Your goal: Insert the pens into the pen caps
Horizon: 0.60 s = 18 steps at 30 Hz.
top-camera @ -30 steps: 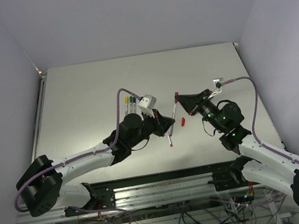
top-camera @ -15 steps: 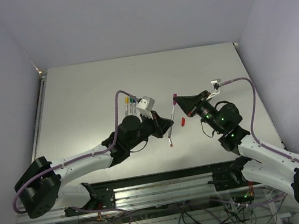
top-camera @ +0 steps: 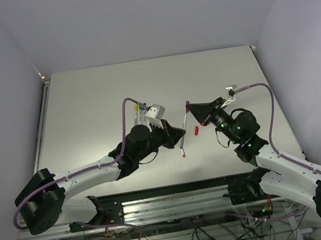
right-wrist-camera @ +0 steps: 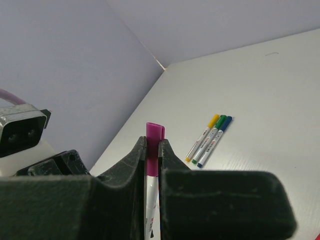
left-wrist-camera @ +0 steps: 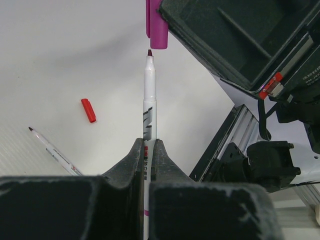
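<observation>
Purple pen point(left-wrist-camera: 149, 95) is clamped in the left gripper point(left-wrist-camera: 148, 145), whose fingers are closed tight on the lower barrel. The pen is raised off the surface point(top-camera: 84, 108) and its dark tip points to 12 o'clock in the left wrist view. The tip sits just short of the mouth of the purple cap point(left-wrist-camera: 158, 25) and a little toward 9 o'clock of the cap's centre, so it is not inside.

The right gripper point(right-wrist-camera: 152, 145) is pinched shut on the purple cap, which stands up between its fingers in the air.

In the left wrist view the red cap point(left-wrist-camera: 88, 110) lies alone on the surface at 9 o'clock from the held pen. A red-tipped pen point(left-wrist-camera: 52, 148), uncapped, lies at 8 o'clock, apart from the red cap.

The yellow, green and blue pens point(right-wrist-camera: 210, 134) lie side by side, touching. In the top view they are at 10 o'clock from the left gripper, partly hidden behind its wrist.
</observation>
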Motion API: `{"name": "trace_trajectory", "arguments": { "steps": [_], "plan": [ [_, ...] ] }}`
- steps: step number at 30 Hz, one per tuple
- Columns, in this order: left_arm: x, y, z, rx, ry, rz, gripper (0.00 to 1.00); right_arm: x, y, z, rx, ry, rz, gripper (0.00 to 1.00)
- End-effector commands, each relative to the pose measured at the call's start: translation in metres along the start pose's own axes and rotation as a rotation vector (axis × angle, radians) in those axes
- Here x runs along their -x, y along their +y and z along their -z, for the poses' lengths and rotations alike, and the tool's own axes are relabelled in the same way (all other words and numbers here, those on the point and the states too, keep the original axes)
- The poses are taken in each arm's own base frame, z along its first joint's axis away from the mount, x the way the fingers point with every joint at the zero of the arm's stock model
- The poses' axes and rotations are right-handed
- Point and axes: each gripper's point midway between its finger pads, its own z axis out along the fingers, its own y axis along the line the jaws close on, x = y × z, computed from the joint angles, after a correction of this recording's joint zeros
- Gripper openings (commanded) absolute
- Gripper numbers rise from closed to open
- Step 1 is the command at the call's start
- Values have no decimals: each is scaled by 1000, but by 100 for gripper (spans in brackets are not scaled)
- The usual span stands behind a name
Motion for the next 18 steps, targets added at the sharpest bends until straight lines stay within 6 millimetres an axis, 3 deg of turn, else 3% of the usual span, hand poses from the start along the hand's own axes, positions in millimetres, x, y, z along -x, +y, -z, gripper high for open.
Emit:
{"name": "trace_trajectory", "arguments": {
  "steps": [1, 18],
  "plan": [
    [6, -5, 1, -26, -34, 15, 7, 8, 5, 1, 12, -33, 24, 0],
    [7, -12, 0, -61, -30, 17, 7, 6, 3, -3, 12, -37, 19, 0]
  ]
}}
